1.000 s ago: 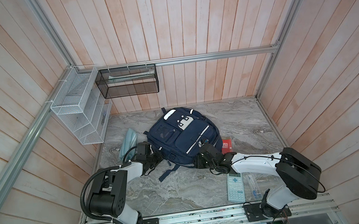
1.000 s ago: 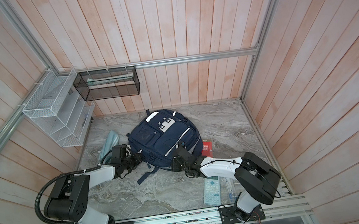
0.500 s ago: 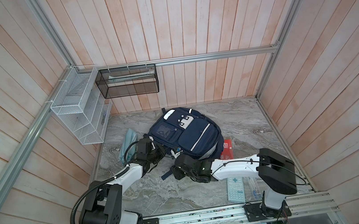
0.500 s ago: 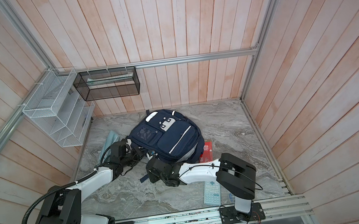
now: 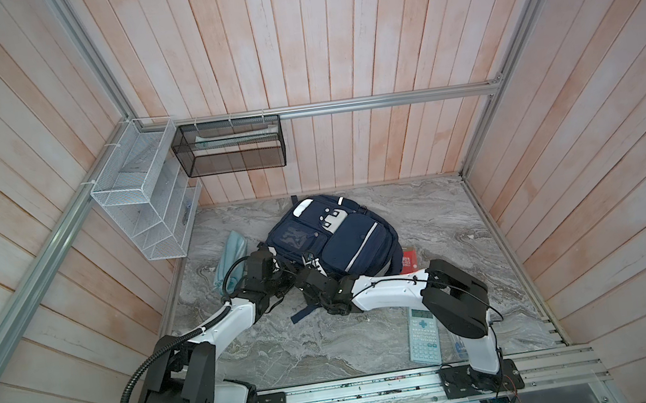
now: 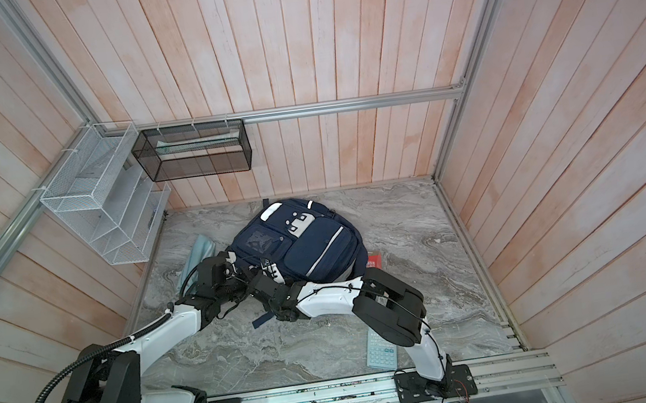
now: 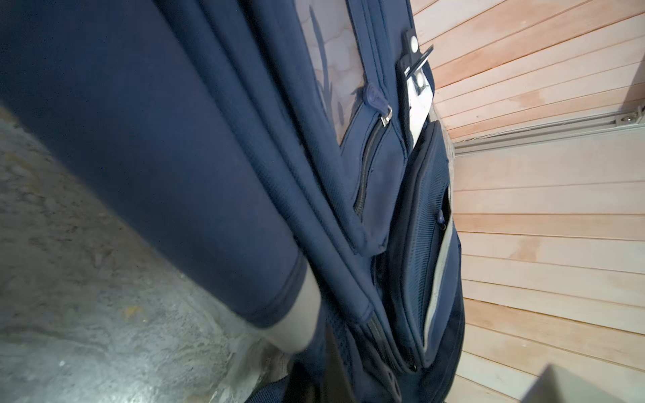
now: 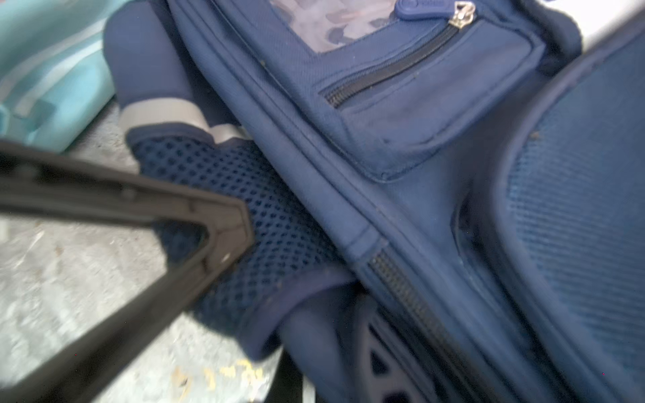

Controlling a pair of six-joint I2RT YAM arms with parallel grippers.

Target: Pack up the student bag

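The student bag (image 5: 343, 242) lies flat on the marble tabletop (image 5: 331, 348) with its front pockets and white buckled flap facing up, and both arms meet at its near-left corner. The left gripper (image 5: 277, 265) sits against that corner of the bag, jaws pressed together. In the left wrist view navy fabric and a padded strap (image 7: 174, 174) fill the frame, but the fingertips are hidden, so whether they pinch any cloth cannot be told. The right gripper (image 5: 314, 264) rests just beside it, on the bag's near edge below the small zip pocket, jaws also closed. Its wrist view shows the main zipper (image 8: 401, 286) and a mesh-backed strap (image 8: 244, 209) very close, blurred, with a black angular part (image 8: 209, 226) lying on the mesh, and any grip cannot be made out. In both top views the two grippers are near each other, the bag (image 6: 310, 246) lying beyond them. A teal pouch (image 5: 231, 255) lies just beside the bag's left side, a red book (image 5: 409, 261) touches its right side, and a calculator (image 5: 423, 334) lies well apart from the bag's near-right corner
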